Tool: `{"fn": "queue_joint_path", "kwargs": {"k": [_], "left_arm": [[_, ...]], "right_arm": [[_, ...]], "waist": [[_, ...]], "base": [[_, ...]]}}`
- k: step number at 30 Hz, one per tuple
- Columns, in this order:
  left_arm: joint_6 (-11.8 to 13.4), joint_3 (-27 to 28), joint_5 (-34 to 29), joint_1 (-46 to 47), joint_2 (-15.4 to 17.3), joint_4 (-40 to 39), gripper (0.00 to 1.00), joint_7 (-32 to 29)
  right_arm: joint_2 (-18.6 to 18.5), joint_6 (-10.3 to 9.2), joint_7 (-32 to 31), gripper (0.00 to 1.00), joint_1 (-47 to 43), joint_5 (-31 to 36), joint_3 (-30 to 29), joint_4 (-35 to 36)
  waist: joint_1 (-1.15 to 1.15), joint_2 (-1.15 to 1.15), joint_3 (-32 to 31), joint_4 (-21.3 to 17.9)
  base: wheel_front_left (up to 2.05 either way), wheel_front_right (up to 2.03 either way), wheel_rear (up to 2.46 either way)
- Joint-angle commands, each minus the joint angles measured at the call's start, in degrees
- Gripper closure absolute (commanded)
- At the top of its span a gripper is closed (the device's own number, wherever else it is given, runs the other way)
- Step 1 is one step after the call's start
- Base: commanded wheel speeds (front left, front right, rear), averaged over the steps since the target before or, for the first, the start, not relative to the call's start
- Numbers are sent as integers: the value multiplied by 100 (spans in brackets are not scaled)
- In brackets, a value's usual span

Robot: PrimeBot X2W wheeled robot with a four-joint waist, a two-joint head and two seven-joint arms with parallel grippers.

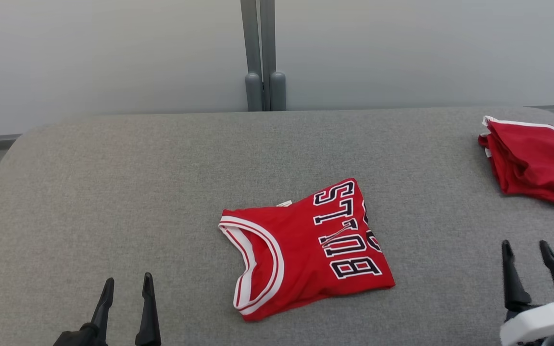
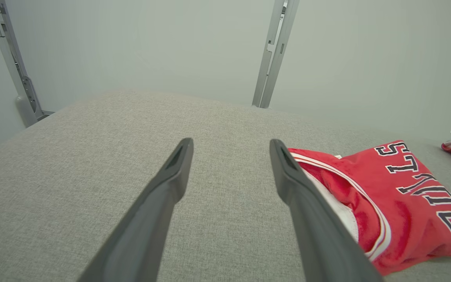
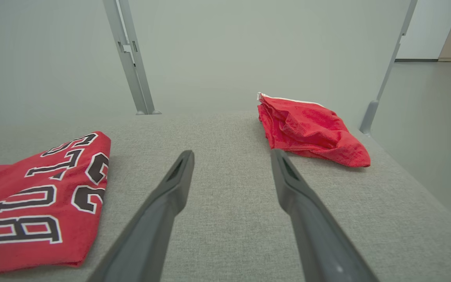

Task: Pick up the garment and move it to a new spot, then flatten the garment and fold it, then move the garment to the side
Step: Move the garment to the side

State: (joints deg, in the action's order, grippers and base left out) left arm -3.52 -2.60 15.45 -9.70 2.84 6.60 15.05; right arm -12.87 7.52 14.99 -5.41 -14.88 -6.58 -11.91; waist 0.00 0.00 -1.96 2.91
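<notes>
A red basketball jersey, the garment (image 1: 306, 250), lies folded into a compact rectangle at the middle of the grey fabric table (image 1: 137, 192), white-trimmed neckline toward the left, black-and-white lettering toward the right. The left wrist view has the garment (image 2: 397, 203) at the right, and the right wrist view has the garment (image 3: 37, 203) at the left. My left gripper (image 1: 128, 286) stands open at the lower left, well clear of the jersey, nothing between its fingers. At the lower right my right gripper (image 1: 527, 250) is open and empty, right of the jersey.
A second red cloth with white trim (image 1: 532, 163) lies bunched at the table's far right edge; the right wrist view shows this cloth (image 3: 307, 129) ahead of the right fingers. A grey post (image 1: 262, 57) stands against the pale wall behind the table.
</notes>
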Motion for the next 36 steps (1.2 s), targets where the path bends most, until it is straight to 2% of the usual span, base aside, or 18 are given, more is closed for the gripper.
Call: {"fn": "queue_joint_path", "kwargs": {"k": [1, 3, 5, 8, 12, 18, 23, 27, 28, 29, 32, 36], "left_arm": [[47, 6, 70, 96, 14, -37, 0, 13], [64, -45, 116, 123, 14, -66, 0, 13], [91, -138, 133, 180, 14, -92, 0, 13], [134, -292, 252, 336, 14, -110, 0, 13], [204, -533, 392, 487, 14, -69, 0, 12], [323, -723, 522, 597, 15, -70, 0, 13], [344, -680, 544, 643, 14, -119, 0, 13], [316, -637, 521, 686, 14, -94, 0, 13], [314, -637, 516, 709, 14, -82, 0, 13], [326, -628, 525, 733, 14, -90, 0, 13], [385, -555, 593, 737, 14, -161, 0, 13], [304, -614, 580, 826, 10, -202, 0, 7]], "right_arm": [[-35, -6, 23, 0, 227, -116, 126, -29], [-102, -6, -81, 0, 496, -465, 505, -197], [-170, -4, -512, 0, 865, -843, 903, -282], [-127, -4, -1555, 0, 1509, -1400, 1432, -437], [55, -3, -2582, 0, 2280, -1653, 1973, -793], [185, -5, -3278, 0, 2794, -1180, 2053, -1730], [268, -4, -3458, 0, 2932, -701, 1838, -2327], [536, -1, -3573, 0, 2993, -928, 1783, -2714], [582, -1, -3561, 72, 3023, -1028, 1749, -2783], [637, -1, -3575, 100, 3077, -1202, 1720, -2848], [577, -3, -3505, 100, 3365, -1565, 1501, -2758], [-3, -9, -3596, 100, 3988, -1759, 1072, -2502]], "waist": [[0, 0, 85, 14], [0, 0, 180, 47], [0, 0, 333, 112], [0, 0, 618, 228], [0, 0, 878, 443], [0, 0, 1023, 813], [0, 0, 1144, 958], [0, 0, 1198, 970], [0, 0, 1197, 963], [0, 0, 1190, 935], [0, 0, 1206, 766], [0, 0, 1426, 443]], "base": [[0, 0, 0], [0, 0, 0], [0, 0, 0], [0, 0, 0], [0, 0, 0], [0, 0, 0], [0, 0, 0], [0, 0, 0], [0, 0, 0], [0, 0, 0], [0, 0, 0], [0, 0, 0]]}}
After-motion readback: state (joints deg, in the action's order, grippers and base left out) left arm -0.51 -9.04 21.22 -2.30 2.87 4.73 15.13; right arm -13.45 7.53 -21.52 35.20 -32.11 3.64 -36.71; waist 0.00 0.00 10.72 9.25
